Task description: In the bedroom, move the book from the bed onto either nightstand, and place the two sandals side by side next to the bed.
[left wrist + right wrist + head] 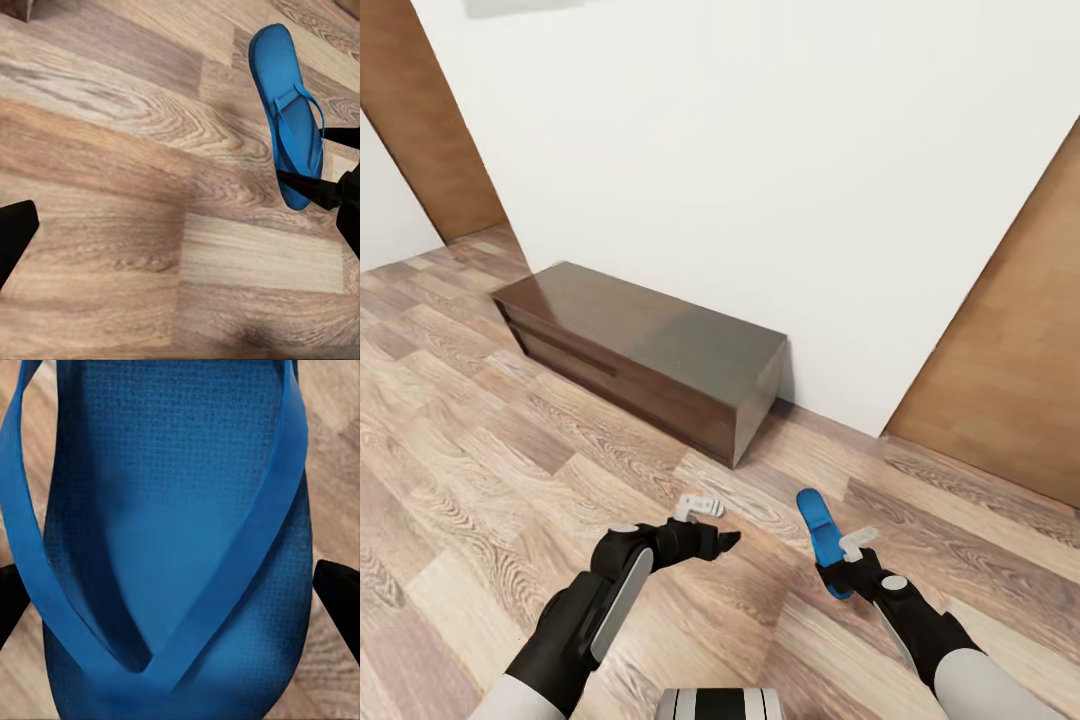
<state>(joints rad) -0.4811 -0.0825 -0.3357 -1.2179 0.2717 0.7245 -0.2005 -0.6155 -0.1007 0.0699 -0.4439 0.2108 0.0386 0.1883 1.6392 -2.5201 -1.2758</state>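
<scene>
I see a wood-plank floor (480, 470) meeting a white wall (760, 150). A low dark-brown cabinet (650, 350) stands against that wall, just left of centre. My right gripper (847, 572) has its jaws closed on one blue sandal (822, 535), near right. My left gripper (710, 525) hangs over bare planks, jaws apart.

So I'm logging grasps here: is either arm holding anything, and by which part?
The right gripper holds the bright blue flat sandal by its toe end, one finger on each side. The left gripper holds nothing.
</scene>
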